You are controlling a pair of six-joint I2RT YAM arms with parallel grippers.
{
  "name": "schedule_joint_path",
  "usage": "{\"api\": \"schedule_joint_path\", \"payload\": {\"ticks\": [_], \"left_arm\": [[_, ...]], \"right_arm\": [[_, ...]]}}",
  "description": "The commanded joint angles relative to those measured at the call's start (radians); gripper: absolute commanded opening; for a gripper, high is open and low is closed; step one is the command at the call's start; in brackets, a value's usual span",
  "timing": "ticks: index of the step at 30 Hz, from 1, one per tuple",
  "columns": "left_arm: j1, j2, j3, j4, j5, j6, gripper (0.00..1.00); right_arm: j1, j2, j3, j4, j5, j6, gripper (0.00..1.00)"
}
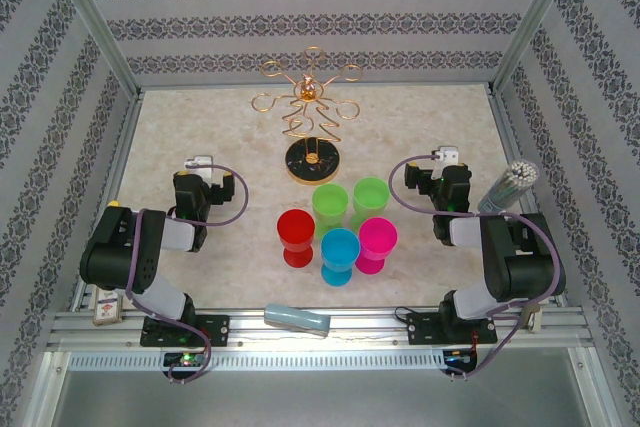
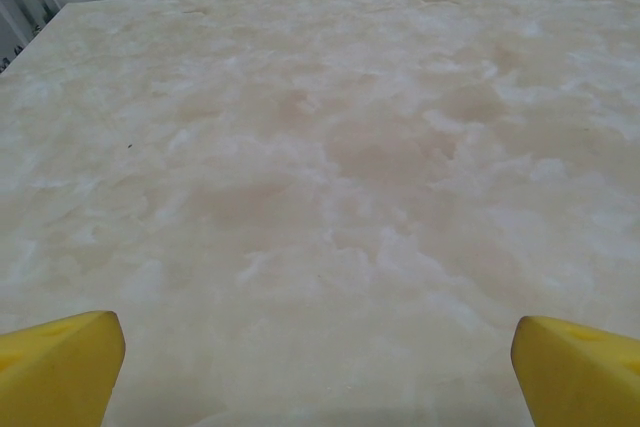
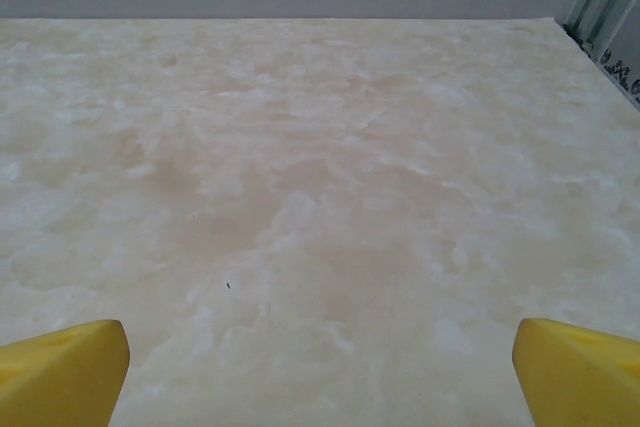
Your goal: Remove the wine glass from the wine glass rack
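Both the left gripper (image 1: pixel 208 192) and right gripper (image 1: pixel 440 192) sit spread and empty over the bench (image 1: pixel 200 117), flanking five glasses (image 1: pixel 340 247) standing near of the far-centre rack (image 1: pixel 311 107), whose loops look bare, so removal seems done and no further reach looks needed.

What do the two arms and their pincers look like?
Same build: left arm and right arm have black bodies with pale grey link sections, a purple cable looping along each, a small white block at the wrist; left pincer and right pincer have blunt yellow fingertips.
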Motion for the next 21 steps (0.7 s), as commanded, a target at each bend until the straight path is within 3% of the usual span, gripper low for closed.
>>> {"api": "schedule_joint_path", "payload": {"ticks": [1, 21], "left_arm": [[0.013, 0.005, 0.003, 0.064, -0.060, -0.038, 1.00], [0.013, 0.005, -0.002, 0.074, -0.076, -0.044, 1.00]], "right_arm": [[-0.001, -0.004, -0.005, 0.039, -0.012, 0.002, 0.98], [-0.001, -0.003, -0.002, 0.036, -0.014, 0.002, 0.98]]}}
